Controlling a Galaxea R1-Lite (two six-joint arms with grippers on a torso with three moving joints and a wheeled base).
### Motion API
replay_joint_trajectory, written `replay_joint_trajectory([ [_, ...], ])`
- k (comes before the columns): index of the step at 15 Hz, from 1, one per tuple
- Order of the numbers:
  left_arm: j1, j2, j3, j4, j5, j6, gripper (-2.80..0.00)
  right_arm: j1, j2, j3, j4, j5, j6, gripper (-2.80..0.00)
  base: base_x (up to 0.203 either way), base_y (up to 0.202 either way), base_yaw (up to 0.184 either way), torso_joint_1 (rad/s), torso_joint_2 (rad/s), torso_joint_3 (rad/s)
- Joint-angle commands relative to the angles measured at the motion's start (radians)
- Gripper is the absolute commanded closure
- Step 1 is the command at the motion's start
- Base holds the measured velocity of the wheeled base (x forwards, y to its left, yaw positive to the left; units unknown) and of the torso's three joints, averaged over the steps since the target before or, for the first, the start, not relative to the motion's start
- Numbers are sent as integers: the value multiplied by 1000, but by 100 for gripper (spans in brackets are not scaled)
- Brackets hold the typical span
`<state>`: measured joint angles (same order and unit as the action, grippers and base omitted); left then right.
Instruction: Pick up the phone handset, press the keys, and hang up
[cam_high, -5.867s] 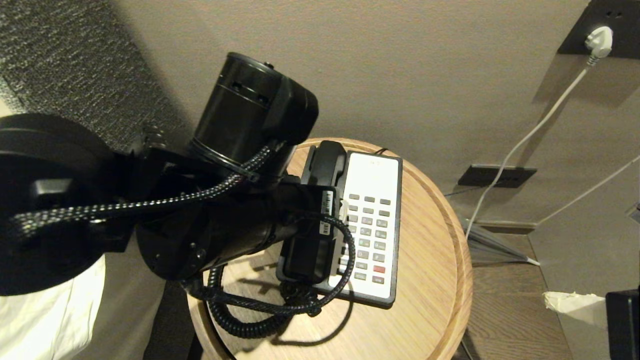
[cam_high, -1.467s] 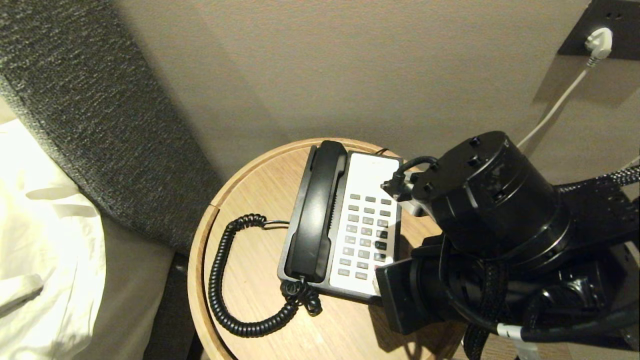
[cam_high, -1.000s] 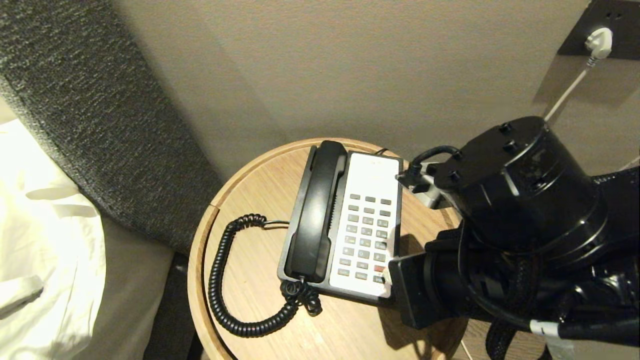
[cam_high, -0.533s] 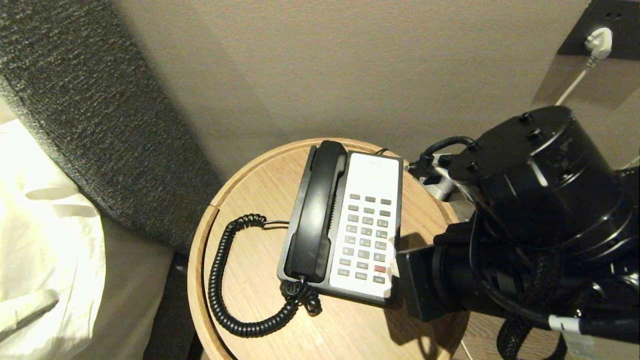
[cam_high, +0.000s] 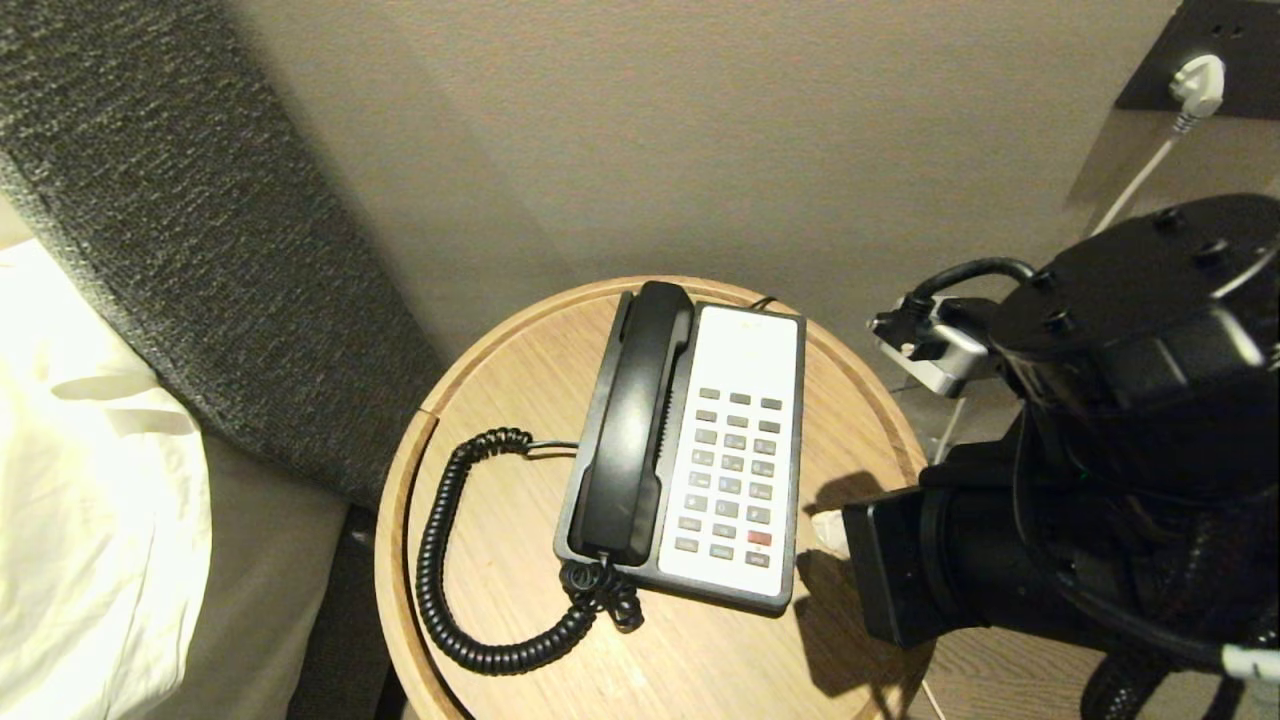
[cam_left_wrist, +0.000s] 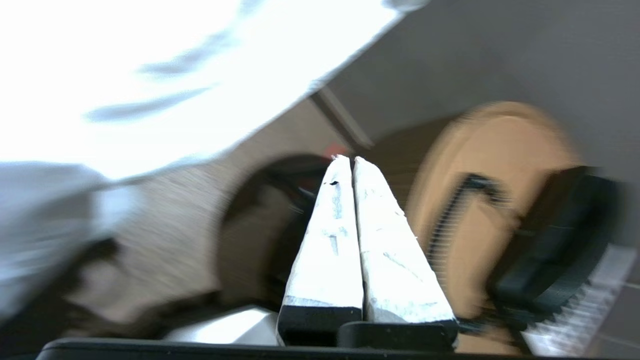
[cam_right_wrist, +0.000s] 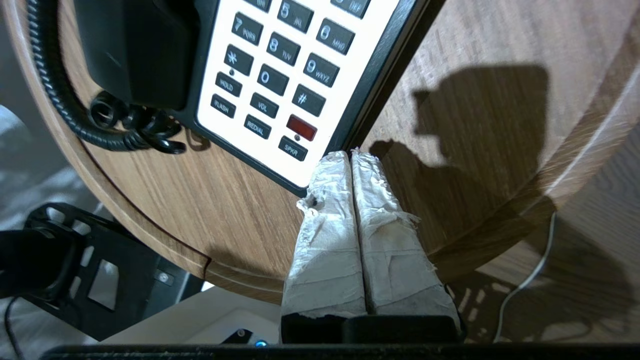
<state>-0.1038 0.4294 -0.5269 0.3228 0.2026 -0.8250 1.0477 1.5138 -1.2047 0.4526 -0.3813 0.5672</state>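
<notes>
Black plastic marks the phone handset (cam_high: 632, 425), which is seated in the cradle along the left side of the phone base (cam_high: 745, 350), its long axis running from the near edge of the round wooden table (cam_high: 480, 400) toward the wall. A coiled cord (cam_high: 440, 560) is looped out from its near end across the tabletop. Grey keys are laid out just beside it on the base's right half. The right gripper (cam_right_wrist: 350, 157) is seen just off the base's near right corner, above bare wood, with its taped fingers pressed together and nothing held. From it the handset lies across the keypad, on the far side of the base. The left gripper (cam_left_wrist: 348, 160) is likewise closed and empty, out of the head view, with the table and handset some way ahead of it. By this layout the left arm is judged the better placed for a lift from the handset's open side.
</notes>
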Motion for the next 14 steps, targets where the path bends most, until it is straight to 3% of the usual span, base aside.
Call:
replay_joint_trajectory([
  [1,56,-148,82,7,5,108,0,2,-32,4,2,-2,5,0,0,0,0,0,0,0],
  [6,87,-351,285,-2,-51,445,0,1,-66,17,3,-2,6,0,0,0,0,0,0,0],
  [8,89,-432,377,-39,-59,627,0,0,-79,20,4,-2,6,0,0,0,0,0,0,0],
  [11,91,-429,511,-376,-106,777,0,0,-106,36,7,-2,6,0,0,0,0,0,0,0],
  [14,93,-428,543,-439,-180,812,0,0,-124,68,2,-2,6,0,0,0,0,0,0,0],
])
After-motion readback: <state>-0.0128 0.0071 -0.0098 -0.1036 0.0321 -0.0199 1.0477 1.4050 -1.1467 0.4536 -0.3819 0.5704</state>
